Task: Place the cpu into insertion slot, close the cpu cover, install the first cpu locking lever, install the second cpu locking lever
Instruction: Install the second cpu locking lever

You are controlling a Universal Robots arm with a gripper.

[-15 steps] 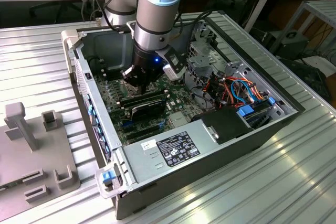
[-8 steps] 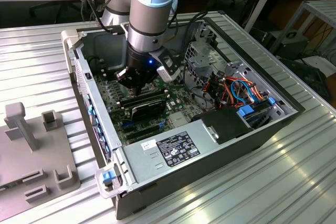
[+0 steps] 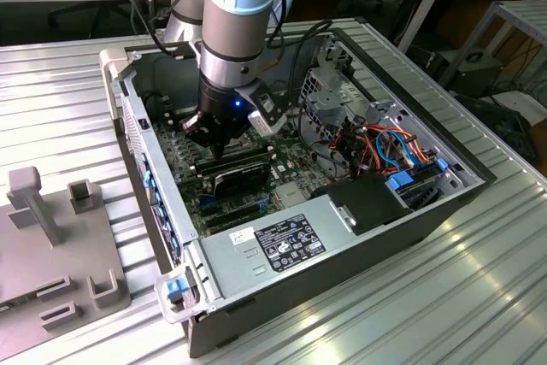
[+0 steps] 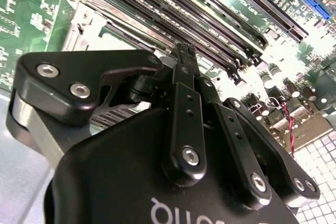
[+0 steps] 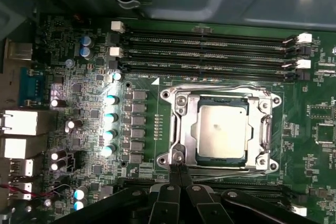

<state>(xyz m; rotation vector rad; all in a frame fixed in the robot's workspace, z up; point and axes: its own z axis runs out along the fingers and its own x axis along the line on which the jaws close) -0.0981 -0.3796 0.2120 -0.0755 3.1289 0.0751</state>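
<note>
The cpu [image 5: 221, 131], a silver-grey square chip, lies flat in the insertion slot [image 5: 167, 96] on the green motherboard. The cpu cover [image 5: 181, 124], a metal frame with a square window, lies down over the chip's edges. One thin wire lever [image 5: 220, 88] runs along one side of the socket and another lever [image 5: 226, 167] along the opposite side. My gripper [image 5: 177, 168] is shut, its black tips pressed together right at the socket's corner beside the second lever. In the second wrist view the gripper [image 4: 184, 51] hangs just over the socket [image 4: 86, 22]. The exterior view shows the gripper [image 3: 214, 130] low inside the computer case.
Long black memory slots [image 5: 210, 40] flank the socket on both sides. Capacitors [image 5: 110, 116] and rear ports [image 5: 18, 124] stand nearby. The case holds a power supply [image 3: 282, 241] and a cabled drive cage [image 3: 385, 147]. A grey fixture [image 3: 51, 237] sits at the exterior view's left.
</note>
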